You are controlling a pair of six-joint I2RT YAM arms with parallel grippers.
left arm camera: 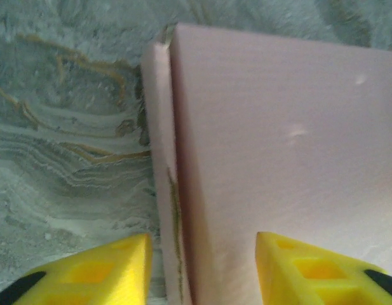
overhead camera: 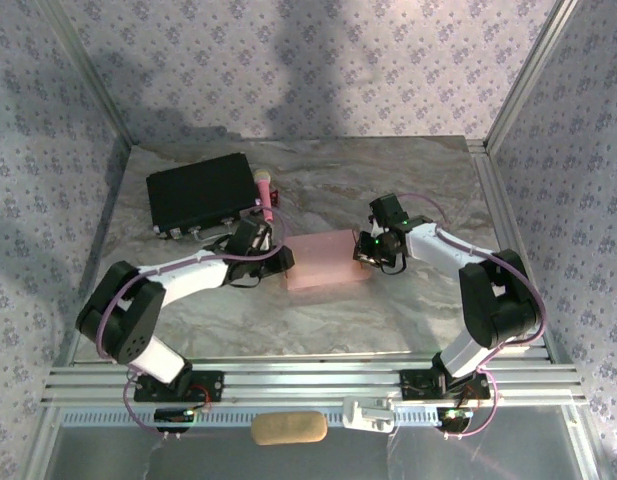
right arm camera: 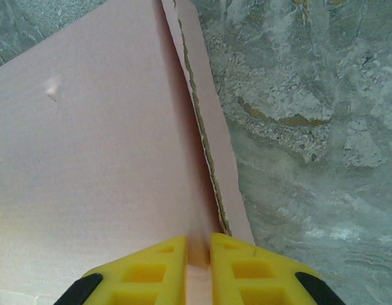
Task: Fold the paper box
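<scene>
The paper box (overhead camera: 326, 265) lay near the middle of the worktop (overhead camera: 408, 180), well clear of the black case (overhead camera: 200, 195) by the far left corner. Its long axis ran left to right, parallel to the near edge, so each short end faced one arm. The left claw (overhead camera: 284, 258) sat at the left end and the right claw (overhead camera: 371, 255) at the right end, both about equally close. In the left wrist view the left fingers (left arm camera: 119, 267) stood apart, straddling the box's upright side wall (left arm camera: 161, 159). One finger was outside over the marble and the other over the pink top, and neither was visibly pressing. The wall ran straight away from that claw, so a plain closing would likely catch it. The right fingers (right arm camera: 161, 270) stood nearly together, over the pink card at the right end, not pinching the raised side edge.
</scene>
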